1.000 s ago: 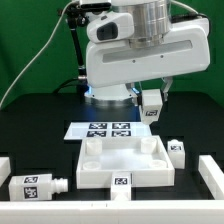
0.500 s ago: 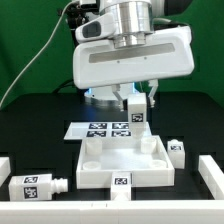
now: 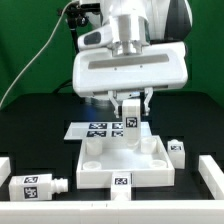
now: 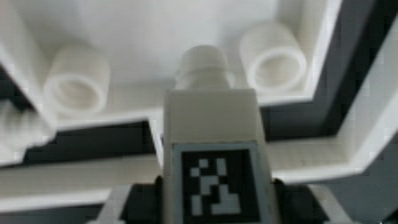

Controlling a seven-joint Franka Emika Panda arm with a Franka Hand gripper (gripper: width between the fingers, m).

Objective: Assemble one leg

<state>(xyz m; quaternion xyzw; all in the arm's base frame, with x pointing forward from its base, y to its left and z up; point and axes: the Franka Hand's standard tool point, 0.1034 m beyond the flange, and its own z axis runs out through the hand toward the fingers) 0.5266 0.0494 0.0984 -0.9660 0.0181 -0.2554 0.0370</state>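
My gripper (image 3: 131, 100) is shut on a white leg (image 3: 131, 116) with a black-and-white tag, held upright above the back middle of the large flat white square piece (image 3: 125, 164) with raised corner sockets. In the wrist view the leg (image 4: 215, 110) fills the centre, its narrow tip pointing between two round sockets (image 4: 79, 80) (image 4: 285, 68) of that piece. The tip looks a little above the piece, touching nothing. Another leg (image 3: 38, 186) lies on its side at the front of the exterior view's left. A third leg (image 3: 176, 152) lies to the right of the square piece.
The marker board (image 3: 93, 128) lies flat behind the square piece, under the arm. White rails (image 3: 212, 180) stand at the table's right and left (image 3: 4, 166) edges. The arm's wide white body (image 3: 128, 65) hangs over the middle.
The arm has swung toward the exterior view's left and lowered, carrying the leg from right of the marker board to above the back middle of the square piece.
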